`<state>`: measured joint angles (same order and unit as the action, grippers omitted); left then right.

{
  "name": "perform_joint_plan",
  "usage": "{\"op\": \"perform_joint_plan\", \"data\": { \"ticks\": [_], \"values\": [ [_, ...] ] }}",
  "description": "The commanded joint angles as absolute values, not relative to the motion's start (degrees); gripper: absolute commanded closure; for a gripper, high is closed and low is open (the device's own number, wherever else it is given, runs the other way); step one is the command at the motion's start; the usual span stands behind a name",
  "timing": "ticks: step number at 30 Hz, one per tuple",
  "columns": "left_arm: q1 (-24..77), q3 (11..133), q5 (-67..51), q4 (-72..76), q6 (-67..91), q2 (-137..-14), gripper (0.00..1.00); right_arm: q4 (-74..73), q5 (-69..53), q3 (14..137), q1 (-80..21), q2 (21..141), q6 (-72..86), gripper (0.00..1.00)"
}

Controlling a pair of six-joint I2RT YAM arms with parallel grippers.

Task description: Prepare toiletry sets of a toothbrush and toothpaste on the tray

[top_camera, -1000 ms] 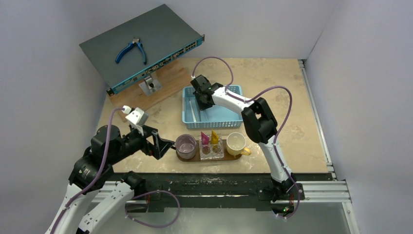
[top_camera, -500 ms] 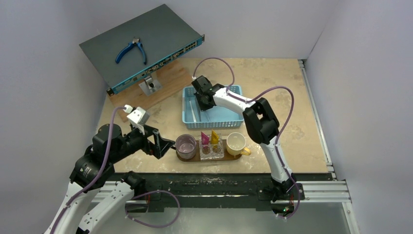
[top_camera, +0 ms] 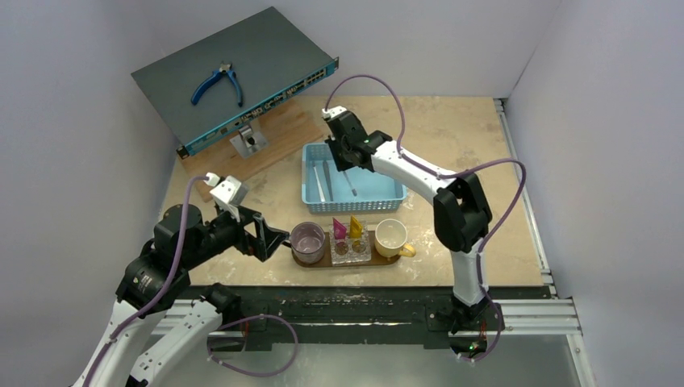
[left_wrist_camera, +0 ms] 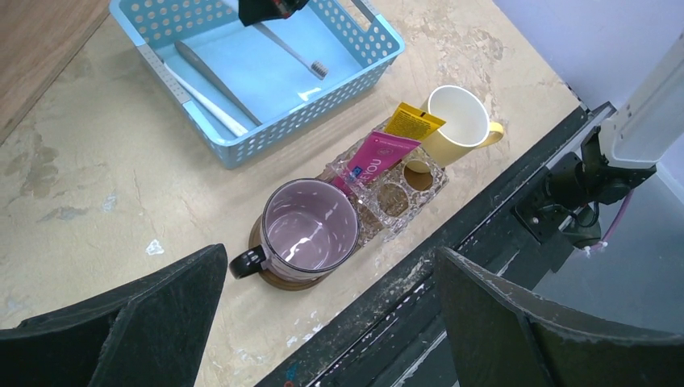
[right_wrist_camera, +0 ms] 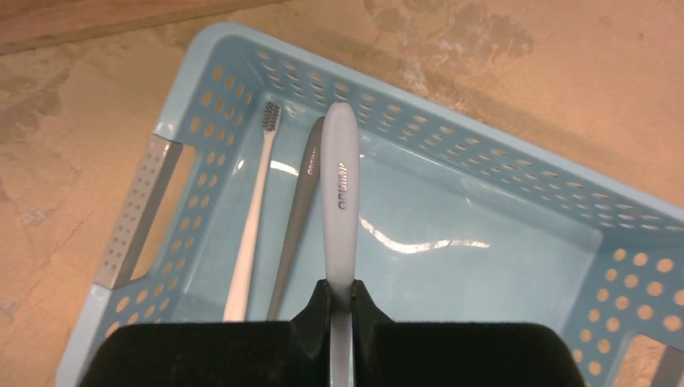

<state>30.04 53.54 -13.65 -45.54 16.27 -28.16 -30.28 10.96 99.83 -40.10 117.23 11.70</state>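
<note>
Brush in hand: I am holding a pale-blue toothbrush (right_wrist_camera: 339,169) in the right gripper (right_wrist_camera: 340,297). The fingers are pinched tight on its shaft and the lettered end is sticking out past the tips.
Where it is: it is hanging tilted over the blue basket (right_wrist_camera: 452,153), above a white brush (right_wrist_camera: 248,242) and a grey brush (right_wrist_camera: 292,242) lying on the basket floor. I cannot tell whether its low end is touching that floor.
Handling: I am judging it light, stiff and slick. Pinched at one narrow spot it could pivot or slide, so I am favouring slow swings and a hold near mid-handle.
Right arm pose: it is reaching far forward across the table, elbow raised and wrist bending down over the basket.
Left arm pose: it is sitting folded and high at the near left. The left gripper (top_camera: 273,240) is pointing toward the tray, jaws wide apart and gripping nothing.
Tray: the tray (top_camera: 360,264) is lying near the table's front edge, just in front of the basket. It is carrying a purple mug (left_wrist_camera: 310,226), a clear holder (left_wrist_camera: 395,189) and a yellow mug (left_wrist_camera: 458,121).
Toothpaste: the pink tube (left_wrist_camera: 375,161) and the yellow tube (left_wrist_camera: 413,122) are standing tilted in the holder, between the mugs.
Step, as I read it: I am lifting this brush out for the tray. I am seeing no brush there yet.
</note>
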Motion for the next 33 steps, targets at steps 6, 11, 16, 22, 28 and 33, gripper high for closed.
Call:
{"op": "perform_joint_plan", "data": {
  "ticks": [6,11,16,22,28,33],
  "values": [
    [30.09,53.4,-11.99,-44.94,15.45,-28.73,0.0,-23.49,13.37,93.48,-42.53,104.71,5.54,1.0],
    [30.1,53.46,-11.98,-44.71,15.62,-28.83,0.0,-22.25,16.75,90.35,-46.03,98.27,1.72,1.0],
    [30.13,54.28,-13.49,-43.77,17.22,-29.95,0.0,-22.76,21.03,88.02,-51.09,91.95,-2.69,1.0],
    [30.12,57.33,-15.29,-42.72,21.6,-32.79,0.0,-23.33,20.23,83.21,-55.04,84.04,-6.18,1.0],
    [30.15,60.93,-16.56,-42.72,26.18,-36.99,0.0,-25.46,17.84,79.45,-58.73,78.43,-8.95,1.0],
    [30.14,62.77,-17.88,-42.57,28.99,-39.63,0.0,-25.27,17.07,75.18,-62.33,73.4,-11.18,1.0]
  ]
}}
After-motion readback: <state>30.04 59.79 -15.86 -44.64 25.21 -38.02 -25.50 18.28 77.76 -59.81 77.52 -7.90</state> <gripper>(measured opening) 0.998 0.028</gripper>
